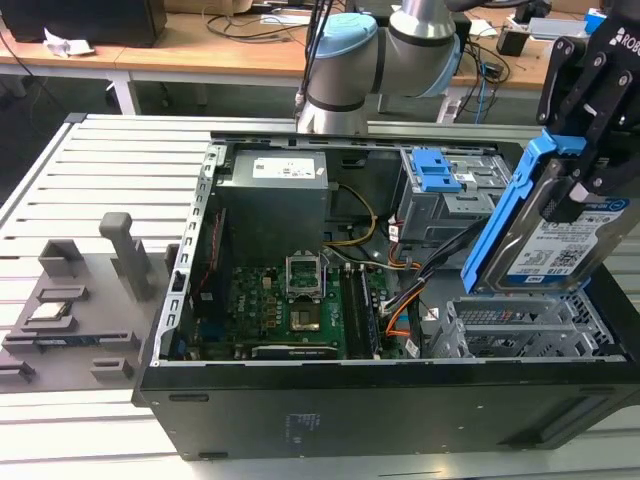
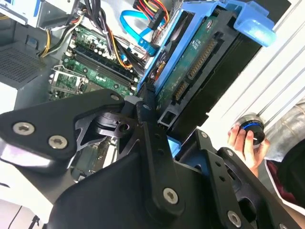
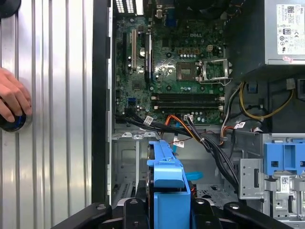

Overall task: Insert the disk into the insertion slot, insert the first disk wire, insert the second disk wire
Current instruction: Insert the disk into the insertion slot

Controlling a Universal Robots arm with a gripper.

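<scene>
So the gripper (image 1: 582, 178) has its jaws clamped on the disk (image 1: 550, 240), pinching the top end of its blue caddy. The disk hangs tilted in the air with its lower edge just over the insertion slot (image 1: 520, 330) (the silver perforated cage in the computer case's (image 1: 300, 410) corner at the exterior view's right), and it isn't seated in there yet. In the first wrist view, a person's hand (image 3: 12, 100) rests on a round knob (image 3: 13, 123) on the slatted table (image 3: 57, 119) beside the case.

We count one disk (image 1: 562, 250), one gripper (image 1: 578, 180), one insertion slot (image 1: 520, 335), one open computer case (image 1: 350, 412), one motherboard (image 1: 300, 305), one power supply (image 1: 275, 190) and one hand (image 3: 12, 98).
</scene>
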